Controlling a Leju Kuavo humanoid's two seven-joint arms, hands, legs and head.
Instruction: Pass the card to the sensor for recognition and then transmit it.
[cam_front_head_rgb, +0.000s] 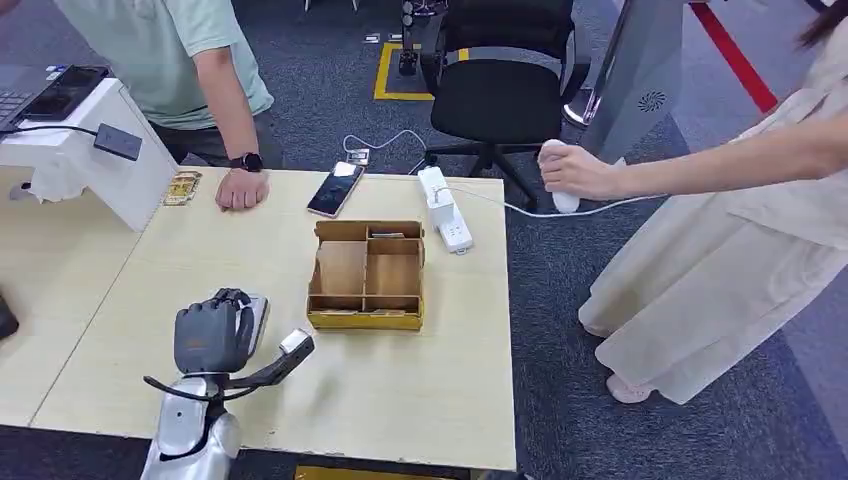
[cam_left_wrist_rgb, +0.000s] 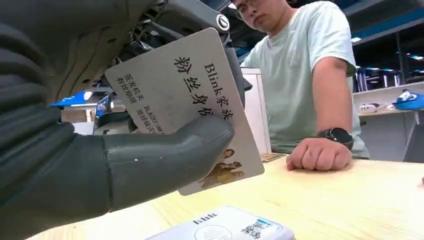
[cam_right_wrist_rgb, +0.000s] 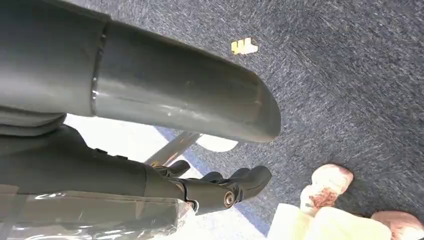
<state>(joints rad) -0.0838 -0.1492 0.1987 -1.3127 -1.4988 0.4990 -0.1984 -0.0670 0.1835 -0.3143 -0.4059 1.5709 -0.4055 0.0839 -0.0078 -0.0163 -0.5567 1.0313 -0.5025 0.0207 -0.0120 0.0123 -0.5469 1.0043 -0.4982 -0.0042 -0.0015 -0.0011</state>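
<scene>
A: Bench (cam_front_head_rgb: 420, 400) first. Pale wood, one person leaning in at the far edge, fist (cam_front_head_rgb: 241, 189) resting on it.

B: Second person (cam_front_head_rgb: 720, 230) stands off its right side, holding a white object (cam_front_head_rgb: 560, 180). Next down?

A: Wooden divider box (cam_front_head_rgb: 366, 275), mid-bench. Power strip (cam_front_head_rgb: 444, 208) and phone (cam_front_head_rgb: 336, 188) lie beyond it, apart from each other.

B: Left robot hand (cam_front_head_rgb: 213, 335)?

A: Near the front-left of the bench, fingers closed around the card (cam_left_wrist_rgb: 200, 100). Wrist view: thumb (cam_left_wrist_rgb: 170, 155) pressed across the card's printed face, card tilted, held above a white sensor (cam_left_wrist_rgb: 225, 227) on the bench, not touching it.

B: Right robot hand (cam_right_wrist_rgb: 220, 187)?

A: Hangs over grey carpet (cam_right_wrist_rgb: 350, 90), fingers open, thumb out, nothing in it.
</scene>
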